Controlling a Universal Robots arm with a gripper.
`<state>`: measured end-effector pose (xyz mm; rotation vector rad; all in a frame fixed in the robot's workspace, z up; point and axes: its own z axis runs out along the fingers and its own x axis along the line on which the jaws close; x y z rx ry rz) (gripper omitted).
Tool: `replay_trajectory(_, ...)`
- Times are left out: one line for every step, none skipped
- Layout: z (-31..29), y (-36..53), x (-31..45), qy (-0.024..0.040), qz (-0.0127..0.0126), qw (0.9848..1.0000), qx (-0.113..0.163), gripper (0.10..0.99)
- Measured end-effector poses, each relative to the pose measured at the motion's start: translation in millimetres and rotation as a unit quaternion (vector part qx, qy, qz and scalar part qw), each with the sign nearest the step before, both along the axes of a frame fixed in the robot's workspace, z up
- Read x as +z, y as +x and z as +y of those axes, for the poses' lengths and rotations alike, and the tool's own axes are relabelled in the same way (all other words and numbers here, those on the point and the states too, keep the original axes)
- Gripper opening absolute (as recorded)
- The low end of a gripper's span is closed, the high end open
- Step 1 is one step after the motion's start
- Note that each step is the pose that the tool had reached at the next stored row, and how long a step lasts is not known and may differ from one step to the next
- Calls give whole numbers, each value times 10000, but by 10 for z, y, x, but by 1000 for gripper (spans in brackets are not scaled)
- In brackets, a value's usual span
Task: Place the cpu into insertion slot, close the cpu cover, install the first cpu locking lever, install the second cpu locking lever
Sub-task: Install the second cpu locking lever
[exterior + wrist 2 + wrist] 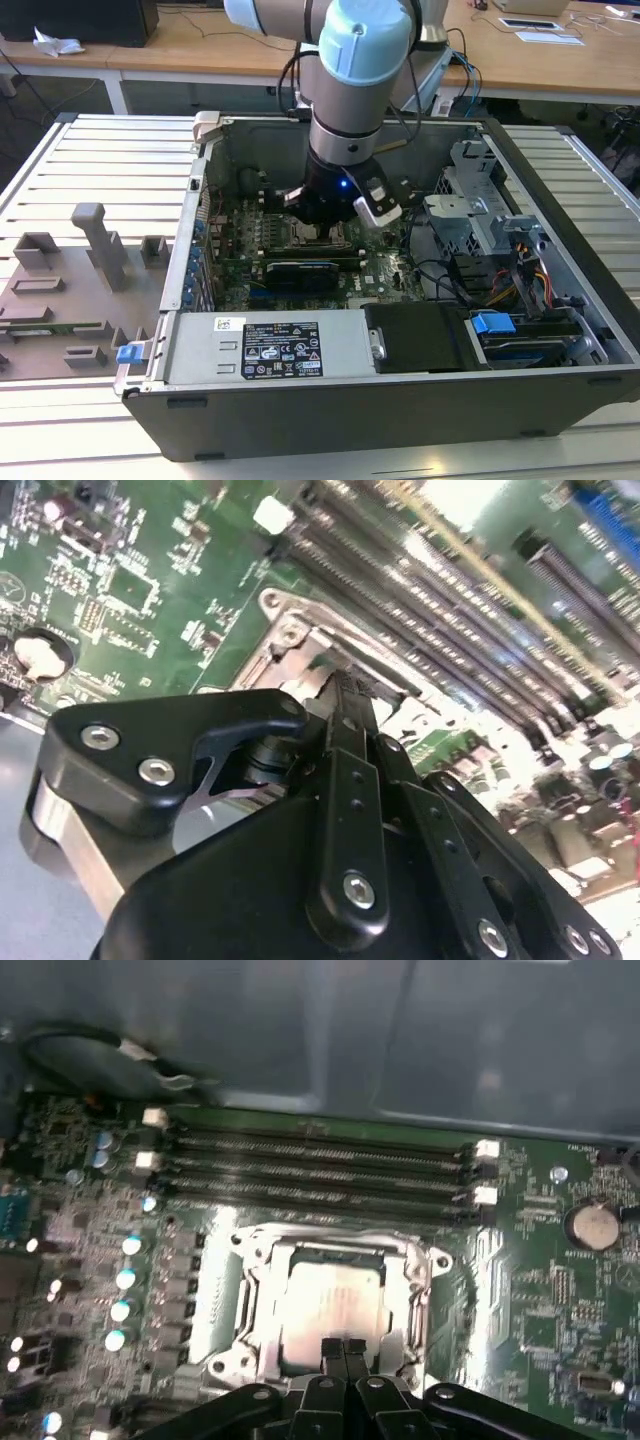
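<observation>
In the first wrist view the cpu (330, 1295) lies flat in the insertion slot (238, 1242), its silvery top showing. The cpu cover (262, 1278) lies down around it as a silver frame. My gripper (343, 1348) is shut, with its black fingertips together at the near edge of the socket, just over the cover's rim. In the second wrist view the gripper (345, 685) tip rests against the socket's metal frame (300, 630). The exterior view shows my gripper (322, 222) lowered into the open computer case onto the socket (318, 238).
Long memory slots (320, 1165) run just beyond the socket, and a coin battery (592, 1225) sits to one side. In the exterior view a black card (300, 272) lies in front of the socket, with the power supply (270, 350) nearer and a drive cage (480, 215) and cables on the exterior view's right.
</observation>
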<state>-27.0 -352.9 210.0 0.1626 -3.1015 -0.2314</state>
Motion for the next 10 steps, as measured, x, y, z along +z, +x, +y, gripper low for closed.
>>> replay_trajectory(76,4,0,-133,0,9999,-1,106)
replay_trajectory(135,5,1,-261,0,9997,-1,106)
replay_trajectory(165,5,0,-337,0,9994,-1,106)
replay_trajectory(195,5,7,-424,0,9991,0,106)
replay_trajectory(217,5,21,-511,1,9987,0,106)
replay_trajectory(230,5,46,-575,0,9983,-1,106)
replay_trajectory(234,4,109,-620,1,9981,-1,106)
replay_trajectory(234,5,165,-633,0,9980,0,106)
replay_trajectory(235,5,207,-638,1,9980,0,106)
replay_trajectory(234,5,268,-642,1,9979,0,106)
